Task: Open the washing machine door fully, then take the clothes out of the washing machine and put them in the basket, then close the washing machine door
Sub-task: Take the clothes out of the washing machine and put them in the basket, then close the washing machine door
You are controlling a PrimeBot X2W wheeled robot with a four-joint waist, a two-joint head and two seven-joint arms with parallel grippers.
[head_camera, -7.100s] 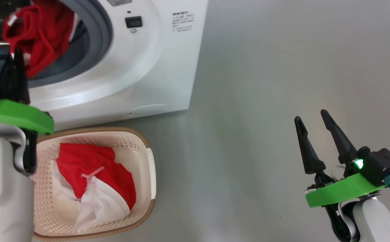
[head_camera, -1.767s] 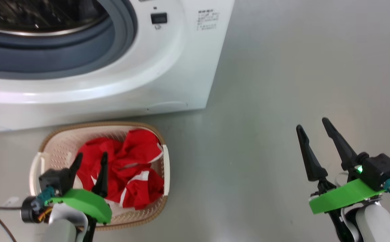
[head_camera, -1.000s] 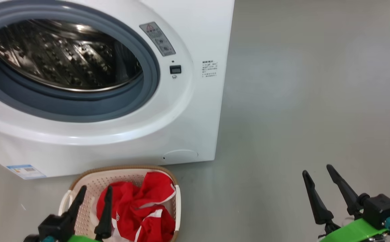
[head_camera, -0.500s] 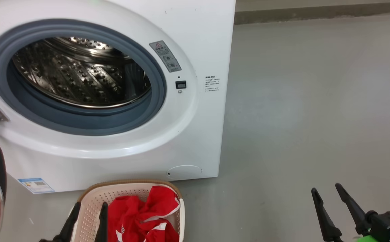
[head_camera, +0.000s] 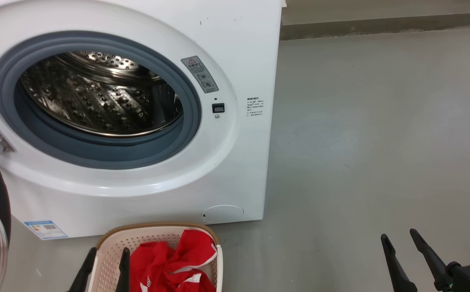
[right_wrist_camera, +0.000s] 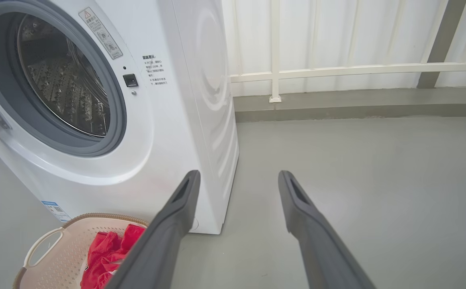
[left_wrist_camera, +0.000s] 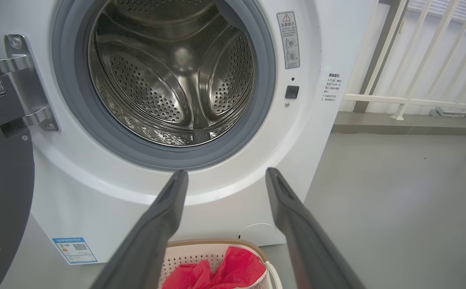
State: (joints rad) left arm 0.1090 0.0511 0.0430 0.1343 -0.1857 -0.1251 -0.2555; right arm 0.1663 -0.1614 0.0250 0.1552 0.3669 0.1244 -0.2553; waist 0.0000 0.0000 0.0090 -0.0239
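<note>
The washing machine door (left_wrist_camera: 14, 172), where is it?
- Hanging wide open on your left. It looks stiff and heavy, so push its black rim. Your left pincer (left_wrist_camera: 225, 172) and right pincer (right_wrist_camera: 238, 173) are spread apart, holding nothing.

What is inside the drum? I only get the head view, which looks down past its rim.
Observer: Bare perforated steel: the left wrist view looks straight into the drum to its back wall.
Operator: What lies beyond?
Observer: Behind the washing machine, the right wrist view shows a white railing on a raised kerb.
Operator: And at the left edge?
Observer: The washing machine door hangs from a metal hinge plate by two arms, in the left wrist view.
</note>
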